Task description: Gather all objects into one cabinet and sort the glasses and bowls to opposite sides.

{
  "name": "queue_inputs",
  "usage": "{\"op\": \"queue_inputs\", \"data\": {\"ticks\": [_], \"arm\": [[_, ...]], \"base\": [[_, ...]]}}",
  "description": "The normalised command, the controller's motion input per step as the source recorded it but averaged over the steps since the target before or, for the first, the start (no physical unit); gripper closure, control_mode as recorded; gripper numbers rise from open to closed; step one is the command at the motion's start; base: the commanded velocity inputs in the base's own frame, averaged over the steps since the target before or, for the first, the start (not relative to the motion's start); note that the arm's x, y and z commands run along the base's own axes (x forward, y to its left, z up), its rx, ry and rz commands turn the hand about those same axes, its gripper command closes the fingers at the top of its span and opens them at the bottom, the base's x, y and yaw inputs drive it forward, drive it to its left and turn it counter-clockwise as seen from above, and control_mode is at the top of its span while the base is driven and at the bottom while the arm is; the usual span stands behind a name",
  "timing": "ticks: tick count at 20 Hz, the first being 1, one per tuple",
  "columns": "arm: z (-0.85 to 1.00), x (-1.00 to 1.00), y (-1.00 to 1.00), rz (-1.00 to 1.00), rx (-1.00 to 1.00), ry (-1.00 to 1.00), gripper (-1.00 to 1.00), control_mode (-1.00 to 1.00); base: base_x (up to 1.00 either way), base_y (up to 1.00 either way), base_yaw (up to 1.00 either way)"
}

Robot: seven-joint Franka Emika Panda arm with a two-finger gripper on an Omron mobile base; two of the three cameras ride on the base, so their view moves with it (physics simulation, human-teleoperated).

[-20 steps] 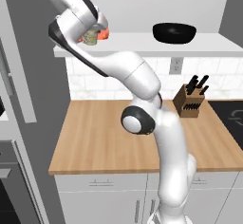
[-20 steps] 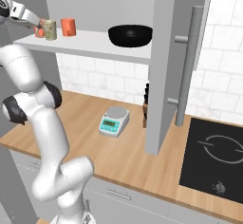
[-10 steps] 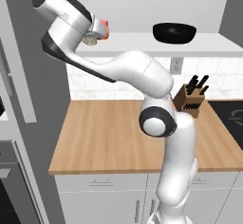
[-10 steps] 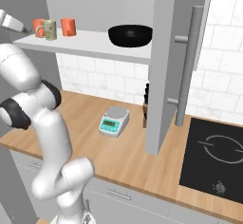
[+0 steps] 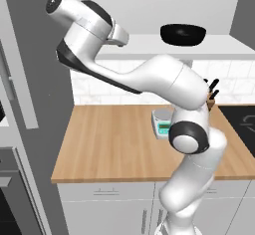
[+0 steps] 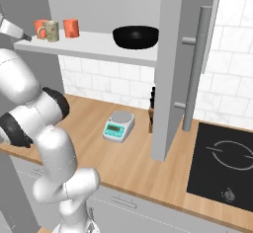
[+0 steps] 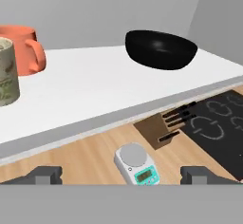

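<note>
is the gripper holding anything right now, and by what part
Nothing is held: the gripper is open and empty, clear of the tumbler and bowl.

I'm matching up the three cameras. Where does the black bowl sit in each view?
Left base view: black bowl at upper right, on the cabinet shelf.
Right base view: top centre, on the shelf, right of the cups.
Hand view: upper centre-right, on the shelf.
Shared landmark: the kitchen scale on the counter below.

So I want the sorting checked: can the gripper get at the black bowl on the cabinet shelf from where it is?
Probably yes. The gripper is open and empty, facing the black bowl across bare white shelf; the cups sit off to one side.
</note>
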Motion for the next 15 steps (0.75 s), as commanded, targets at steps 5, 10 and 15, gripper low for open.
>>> {"op": "queue_inputs", "data": {"ticks": [5, 10, 15], "arm": [[-0.03, -0.73, -0.74, 0.14, 0.02, 0.0, -1.0, -1.0], [-0.3, -0.7, -0.63, 0.38, 0.0, 0.0, -1.0, -1.0], [-0.43, -0.69, -0.63, 0.58, 0.0, -0.02, -1.0, -1.0]], "base": [[0.0, 0.0, 0.0], [0.0, 0.0, 0.0], [0.0, 0.0, 0.0]]}}
